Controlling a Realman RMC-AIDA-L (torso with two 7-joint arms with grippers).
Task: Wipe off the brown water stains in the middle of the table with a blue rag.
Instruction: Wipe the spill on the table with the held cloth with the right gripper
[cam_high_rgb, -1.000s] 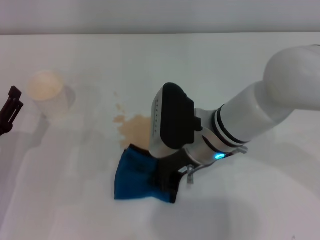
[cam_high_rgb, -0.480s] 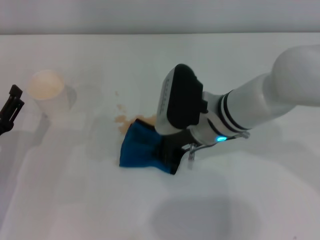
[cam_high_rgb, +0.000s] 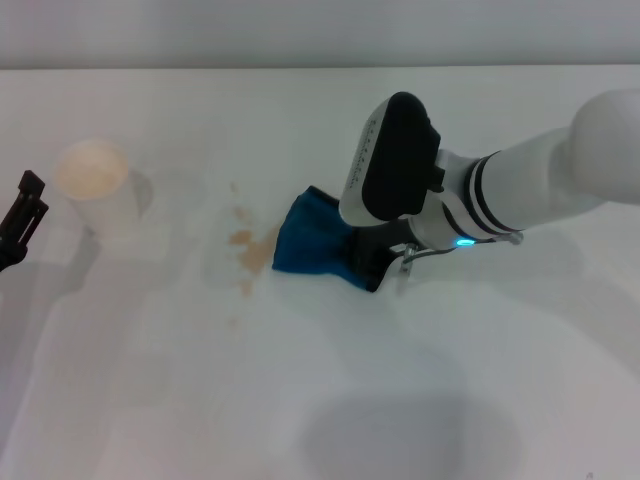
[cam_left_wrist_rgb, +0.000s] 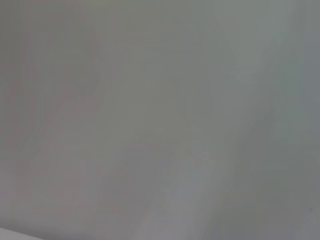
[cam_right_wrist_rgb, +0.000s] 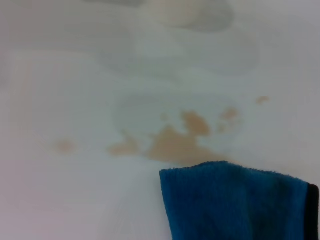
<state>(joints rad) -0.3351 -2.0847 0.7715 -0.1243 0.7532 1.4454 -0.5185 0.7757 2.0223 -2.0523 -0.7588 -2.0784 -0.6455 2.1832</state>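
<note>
- Since a second ago, my right gripper (cam_high_rgb: 368, 268) has carried the blue rag (cam_high_rgb: 312, 243) away from the near side of the table (cam_high_rgb: 150, 400), up and across the brown water stains (cam_high_rgb: 250, 245); what had been one solid tan blotch is now thin, broken patches.
- My right gripper's fingers are clenched on the rag's dark-edged end, with the free blue end spreading out ahead of them and lying flat on the tabletop.
- Just beyond the rag's leading edge lie the remaining stains; in the right wrist view the largest tan patch (cam_right_wrist_rgb: 175, 145) touches the rag (cam_right_wrist_rgb: 235, 202), with smaller dots scattered farther out from the fingers.
- A white paper cup (cam_high_rgb: 95, 190) stands upright well beyond the stains, far from my right fingers.
- My left gripper (cam_high_rgb: 18, 222) waits at the table's edge, near the cup; I cannot tell how its fingers stand.
- My left wrist view shows only a plain grey surface.
</note>
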